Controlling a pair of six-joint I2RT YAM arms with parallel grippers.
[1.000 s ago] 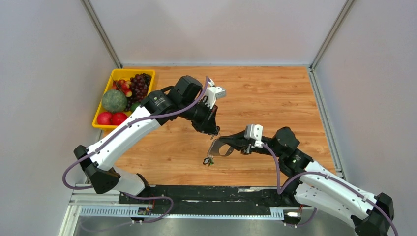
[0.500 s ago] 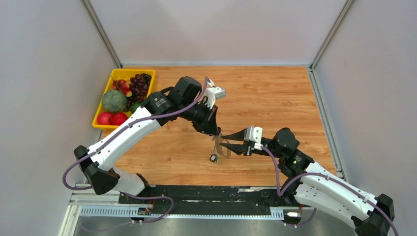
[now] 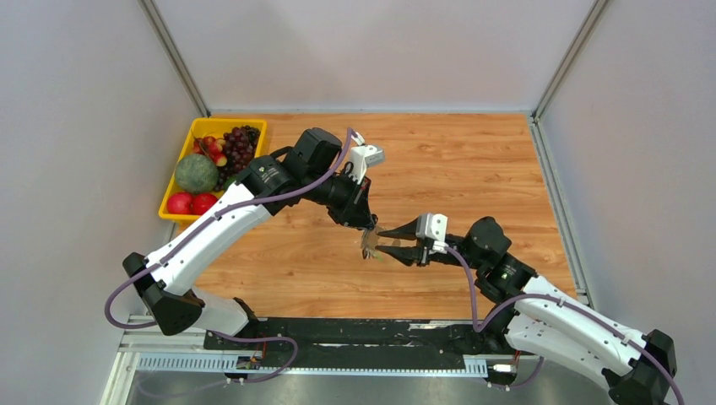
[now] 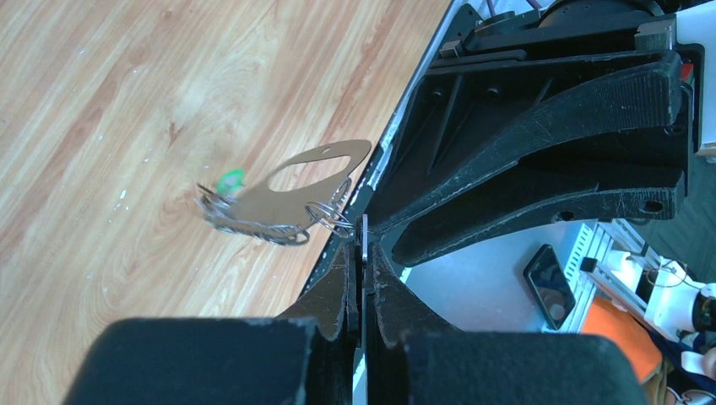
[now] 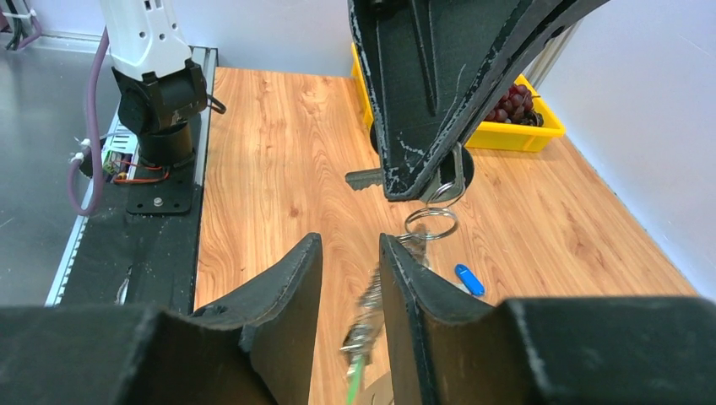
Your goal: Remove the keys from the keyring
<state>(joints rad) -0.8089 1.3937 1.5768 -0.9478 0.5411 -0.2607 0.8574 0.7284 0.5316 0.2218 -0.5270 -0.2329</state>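
Keyring (image 4: 342, 159), a flat grey-tan tag with an oval opening and wire split rings, hangs in the air above the near middle of the wooden table (image 3: 473, 160), between the two gripper tips. The left gripper (image 3: 371, 226) points down onto it from the far left. Its fingers (image 4: 338, 295) are pressed together on a silver key (image 5: 363, 178), which is joined to a split ring (image 5: 431, 221). The right gripper (image 3: 380, 246) reaches in from the right. Its fingers (image 5: 295, 287) show a narrow gap, and a bunch of keys (image 5: 371, 308), one green-headed, hangs against the inner face of one finger. That gripper clamps nothing. A small blue thing (image 5: 469, 280) lies loose on the table. A yellow fruit tray (image 3: 196, 128) stands at the far left corner.
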